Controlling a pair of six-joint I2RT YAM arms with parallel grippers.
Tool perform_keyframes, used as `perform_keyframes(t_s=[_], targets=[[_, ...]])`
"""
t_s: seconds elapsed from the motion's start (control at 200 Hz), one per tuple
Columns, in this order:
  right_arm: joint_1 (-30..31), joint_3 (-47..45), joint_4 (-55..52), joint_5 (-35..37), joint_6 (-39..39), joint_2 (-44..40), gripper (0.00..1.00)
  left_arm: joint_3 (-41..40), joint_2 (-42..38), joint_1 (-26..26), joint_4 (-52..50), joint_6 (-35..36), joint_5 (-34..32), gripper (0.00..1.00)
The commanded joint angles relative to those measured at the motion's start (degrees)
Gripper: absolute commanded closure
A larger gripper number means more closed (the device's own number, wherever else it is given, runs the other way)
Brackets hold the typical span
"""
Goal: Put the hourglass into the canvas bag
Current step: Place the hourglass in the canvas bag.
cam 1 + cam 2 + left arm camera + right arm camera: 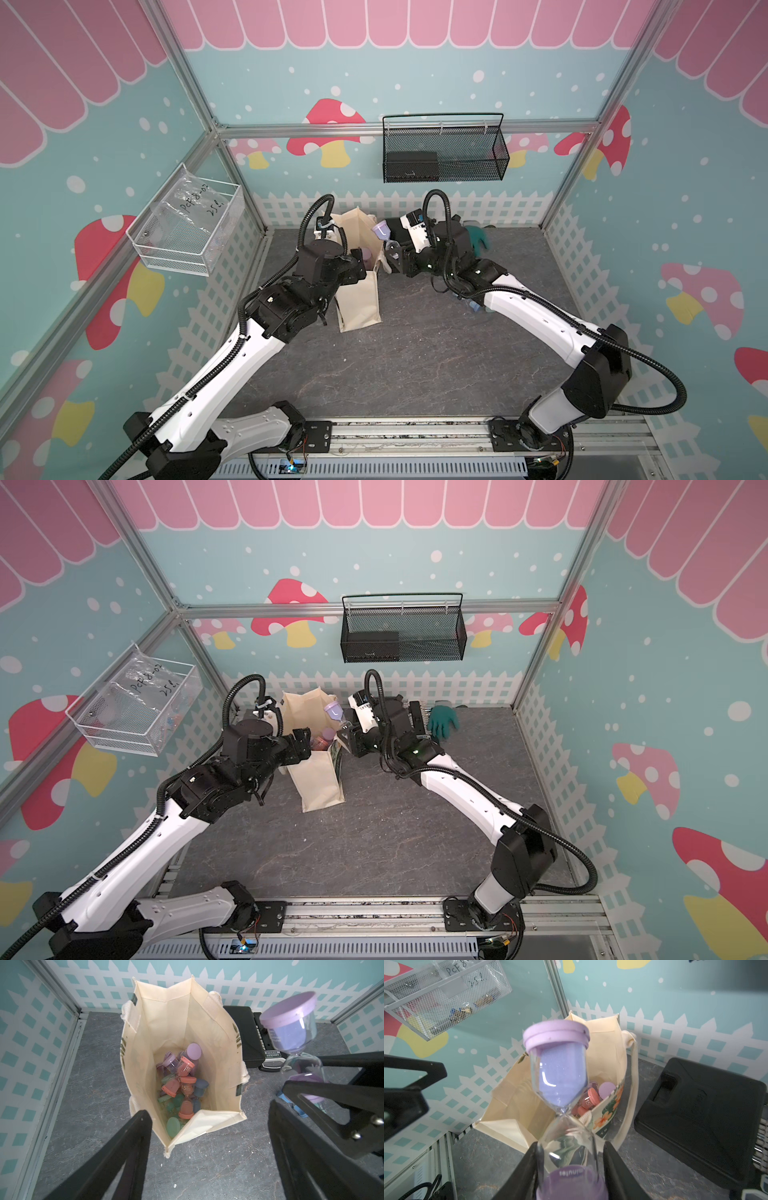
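Note:
A purple hourglass (558, 1076) with lilac sand is held by its lower bulb in my right gripper (571, 1147), tilted above the right rim of the canvas bag (508, 1118). In both top views the hourglass (382, 232) (334, 712) hangs at the bag's far right edge. The cream canvas bag (216, 1028) (359, 299) stands open, with several small hourglasses (180, 1084) lying in its bottom. My left gripper (207, 1113) (359, 266) hovers open over the bag's near left rim, holding nothing.
A flat black hard case (245, 1032) (699, 1109) lies just right of the bag. A green glove (478, 237) rests at the back wall. A black mesh basket (444, 149) hangs on the back wall, a wire basket (187, 224) on the left wall.

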Motion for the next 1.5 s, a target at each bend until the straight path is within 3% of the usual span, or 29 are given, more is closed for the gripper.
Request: perform_keyframes(t_s=[0.0,0.53,0.8,1.496], targets=[[1.3,4.6,2.5,-0.5,-2.6,2.9,0.76,-1.7,-0.6,1.4,-1.6,-1.2,1.3,0.14],[3.7,23.6,-0.4,-0.2,-8.4,21.9,0.75,-7.5,-3.2,7.0,-0.9,-4.8,2.6,0.14],[3.9,35.2,-8.4,1.7,-13.0,31.8,0.75,-9.4,-4.1,8.6,-0.4,-5.5,3.5,0.14],[6.4,35.7,-18.5,12.8,-22.2,42.0,0.68,-10.5,-4.3,10.4,0.8,-7.0,4.0,0.14]])
